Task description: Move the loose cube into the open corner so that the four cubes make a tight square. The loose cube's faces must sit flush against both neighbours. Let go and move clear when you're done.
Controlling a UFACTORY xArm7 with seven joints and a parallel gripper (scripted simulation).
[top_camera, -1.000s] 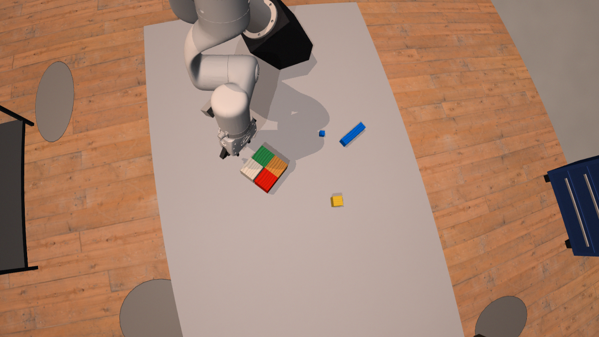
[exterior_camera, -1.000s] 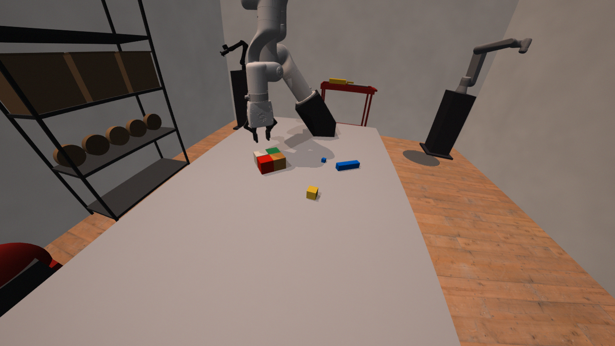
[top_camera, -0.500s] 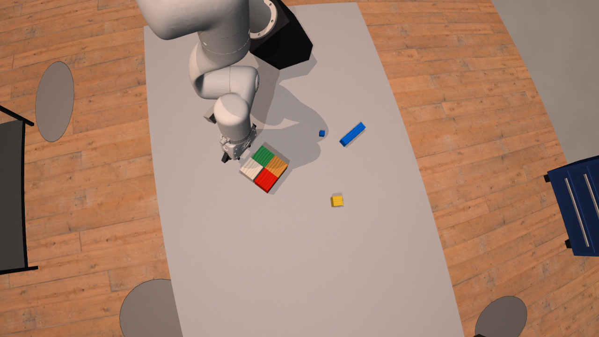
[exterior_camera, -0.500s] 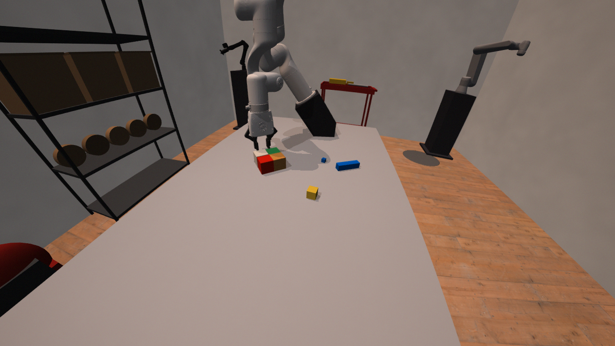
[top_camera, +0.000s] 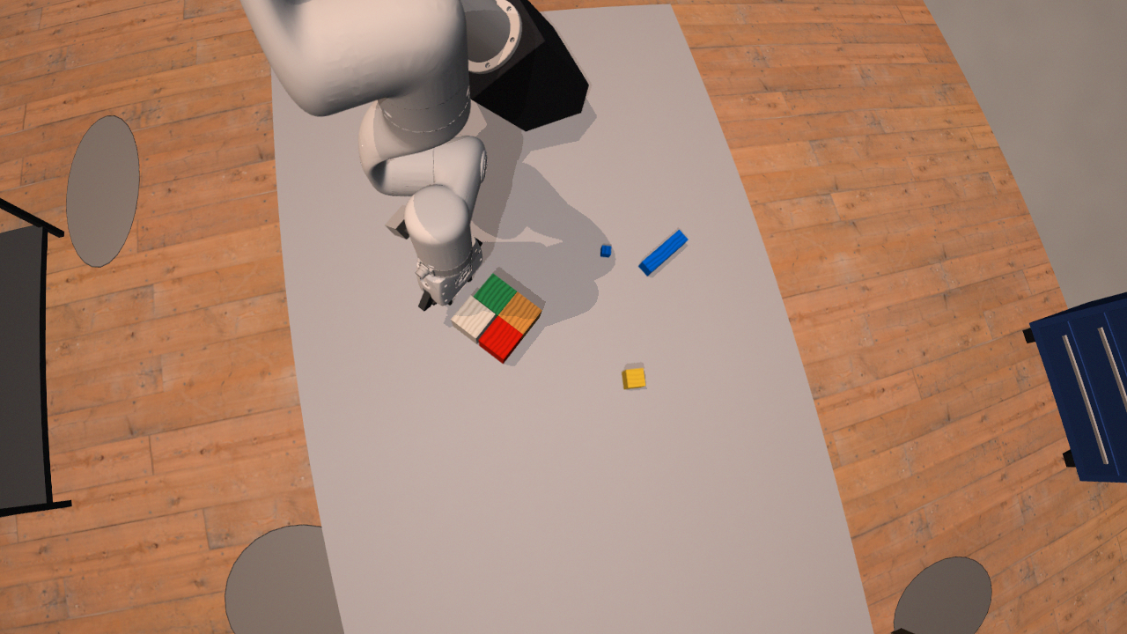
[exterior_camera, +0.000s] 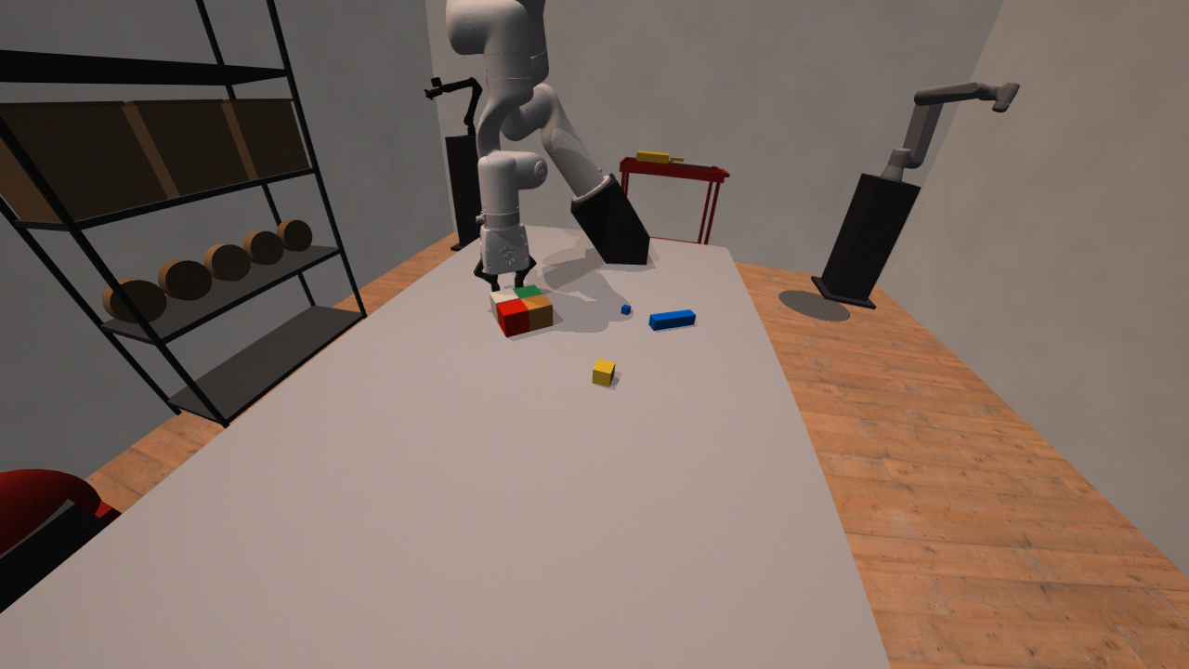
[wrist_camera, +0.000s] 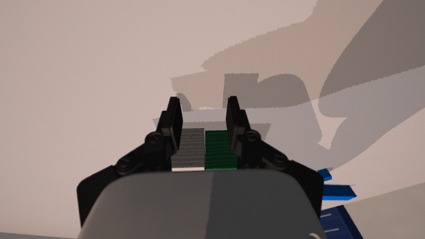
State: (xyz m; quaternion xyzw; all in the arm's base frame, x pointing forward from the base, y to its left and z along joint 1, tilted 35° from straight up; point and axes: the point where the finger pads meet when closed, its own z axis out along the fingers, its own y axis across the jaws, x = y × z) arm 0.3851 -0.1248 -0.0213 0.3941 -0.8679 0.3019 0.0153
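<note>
Four cubes sit together as a tight square on the grey table (top_camera: pixel 511 489): white (top_camera: pixel 473 317) (exterior_camera: pixel 502 295) (wrist_camera: pixel 189 149), green (top_camera: pixel 495 292) (exterior_camera: pixel 527 291) (wrist_camera: pixel 219 149), orange (top_camera: pixel 519 312) (exterior_camera: pixel 540 311) and red (top_camera: pixel 502 337) (exterior_camera: pixel 513 316). No gap shows between them. My gripper (top_camera: pixel 445 295) (exterior_camera: pixel 503 281) (wrist_camera: pixel 204 108) is low, just off the square's side formed by the white and green cubes. Its fingers stand half open with only bare table between the tips. They hold nothing.
A yellow cube (top_camera: pixel 633 378) (exterior_camera: pixel 603 372), a small blue cube (top_camera: pixel 605 250) (exterior_camera: pixel 625 309) (wrist_camera: pixel 325 174) and a blue bar (top_camera: pixel 662 252) (exterior_camera: pixel 672 318) (wrist_camera: pixel 337 192) lie to the right of the square. The robot's black base (top_camera: pixel 535 78) stands at the table's far end.
</note>
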